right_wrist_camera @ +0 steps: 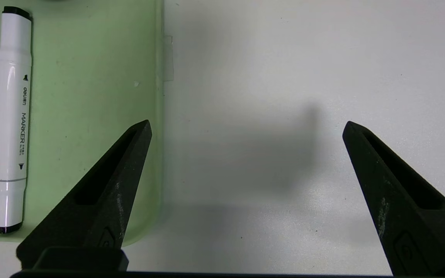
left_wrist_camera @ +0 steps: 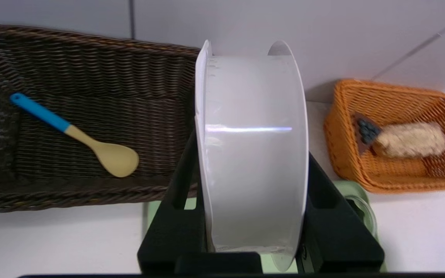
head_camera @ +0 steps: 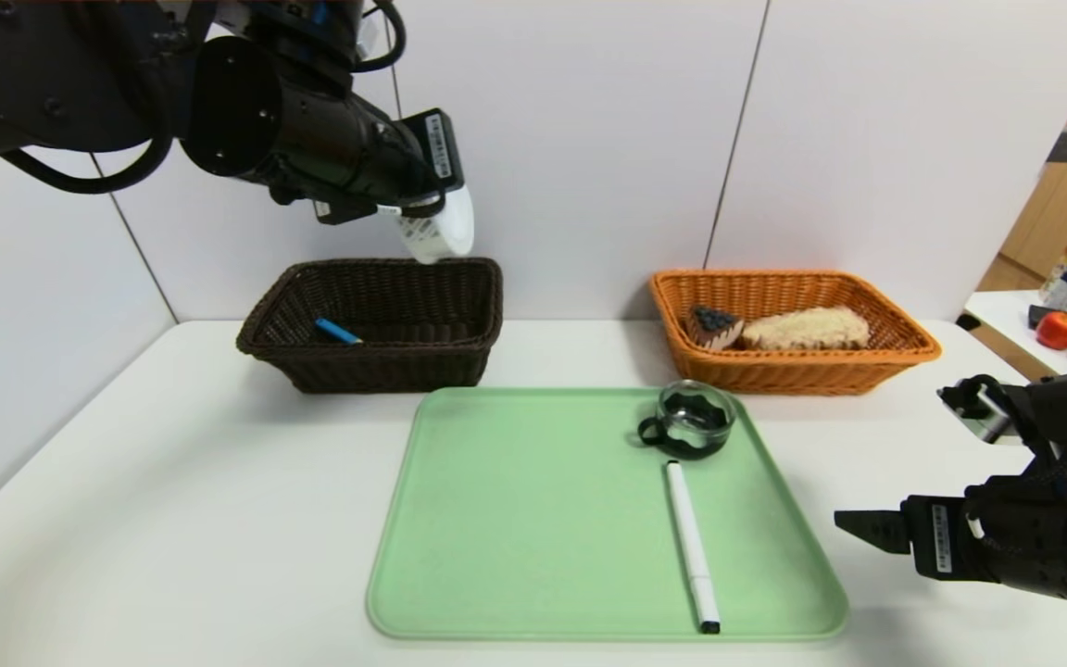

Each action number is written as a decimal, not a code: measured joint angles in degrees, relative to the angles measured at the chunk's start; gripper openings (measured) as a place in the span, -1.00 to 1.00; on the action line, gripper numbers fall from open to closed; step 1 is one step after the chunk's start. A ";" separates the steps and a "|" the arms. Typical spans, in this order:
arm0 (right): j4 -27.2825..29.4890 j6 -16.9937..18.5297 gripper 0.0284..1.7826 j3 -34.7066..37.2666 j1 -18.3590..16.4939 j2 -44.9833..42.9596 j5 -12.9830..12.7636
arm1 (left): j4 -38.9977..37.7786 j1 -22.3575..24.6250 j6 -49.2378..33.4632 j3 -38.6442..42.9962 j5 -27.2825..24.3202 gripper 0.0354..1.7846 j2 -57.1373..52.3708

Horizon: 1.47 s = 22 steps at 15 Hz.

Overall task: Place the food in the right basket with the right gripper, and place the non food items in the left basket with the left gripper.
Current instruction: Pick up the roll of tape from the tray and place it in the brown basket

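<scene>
Two arms are mine. My left gripper [head_camera: 436, 218] reaches in from the upper left of the head view, raised above the table and over the back right corner of the dark brown basket [head_camera: 373, 320]. Its fingers are clamped on a white tape roll [left_wrist_camera: 251, 150], one black finger [left_wrist_camera: 176, 216] on each flat side, the roll standing on edge between them. Seen from the head, only the roll's lower part pokes out below my wrist; the rest is hidden behind the arm.

Inside the brown basket lies a spoon [left_wrist_camera: 77, 135] with a blue handle; from the head view only the blue handle shows.

My right gripper [right_wrist_camera: 245, 127] sits low at the lower right of the head view, just off the right edge of the green tray [head_camera: 515, 519], above bare white table [right_wrist_camera: 303, 77]. Its fingers are spread wide with nothing between them.

On the tray a white marker [head_camera: 692, 547] lies lengthwise, and beyond it stands a small glass cup [head_camera: 693, 419] with a dark handle. The orange basket [head_camera: 904, 357] at centre right holds a piece of bread [head_camera: 807, 329] and a dark cake slice [head_camera: 714, 326]. Its far corner is cut off in the left wrist view.
</scene>
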 joint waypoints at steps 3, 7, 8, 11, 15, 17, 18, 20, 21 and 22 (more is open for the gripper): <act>0.00 0.05 0.92 0.06 -0.33 0.01 0.00 | 0.00 5.61 -1.08 2.97 -0.13 -0.38 -0.49; 0.00 0.00 0.92 0.17 -0.39 0.01 0.00 | -0.34 10.20 -2.84 4.77 -4.11 -0.38 0.63; 0.00 0.05 0.92 0.15 -0.37 0.00 -0.02 | -0.37 11.28 -3.08 4.80 -4.22 -0.38 1.55; 0.02 0.06 0.92 0.11 -0.37 0.00 -0.06 | -0.50 13.35 -3.45 4.83 -4.24 -0.38 4.85; 0.02 0.05 0.92 0.04 -0.37 0.00 -0.05 | -4.50 15.45 -3.84 4.63 -4.11 -0.38 9.59; 0.02 0.00 0.92 0.01 -0.37 0.09 -0.02 | -4.83 15.69 -3.84 4.68 -4.13 -0.38 11.23; 0.00 0.02 0.92 0.00 -0.37 0.15 0.00 | -4.85 15.84 -3.83 4.69 -4.18 -0.38 11.86; 0.00 0.05 0.92 0.00 -0.37 0.39 0.02 | -4.85 16.15 -3.75 4.72 -4.43 -0.38 12.63; 0.00 0.05 0.92 0.00 -0.37 0.45 0.00 | -4.85 16.16 -3.75 4.69 -4.51 -0.38 12.87; 0.00 0.05 0.92 0.01 -0.37 0.50 -0.02 | -4.85 16.16 -3.75 4.63 -4.62 -0.38 13.04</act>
